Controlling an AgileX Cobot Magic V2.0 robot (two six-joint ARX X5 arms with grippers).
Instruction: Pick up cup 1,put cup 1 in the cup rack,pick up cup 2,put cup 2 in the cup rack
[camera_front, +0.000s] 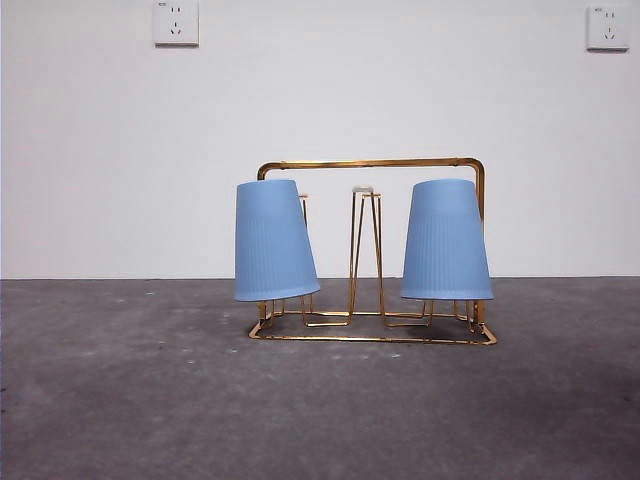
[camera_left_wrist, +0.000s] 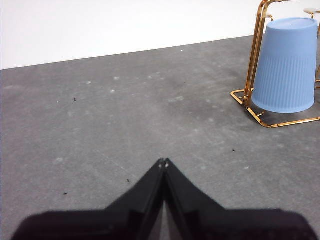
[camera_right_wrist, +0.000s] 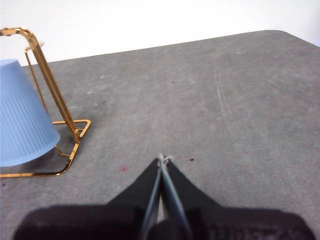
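The gold wire cup rack (camera_front: 372, 164) stands in the middle of the grey table. Two light blue ribbed cups hang upside down on its prongs: one on the left (camera_front: 271, 241), tilted a little, and one on the right (camera_front: 446, 241). A bare prong (camera_front: 365, 250) rises between them. My left gripper (camera_left_wrist: 163, 162) is shut and empty, well away from the rack (camera_left_wrist: 255, 55) and the cup (camera_left_wrist: 287, 67) on that side. Also shut and empty, my right gripper (camera_right_wrist: 164, 159) sits apart from the rack (camera_right_wrist: 55, 100) and the other cup (camera_right_wrist: 20, 117).
Neither arm shows in the front view. A white wall with two sockets (camera_front: 175, 22) (camera_front: 607, 27) stands behind the table. The table's rounded far corner (camera_right_wrist: 287, 34) shows in the right wrist view.
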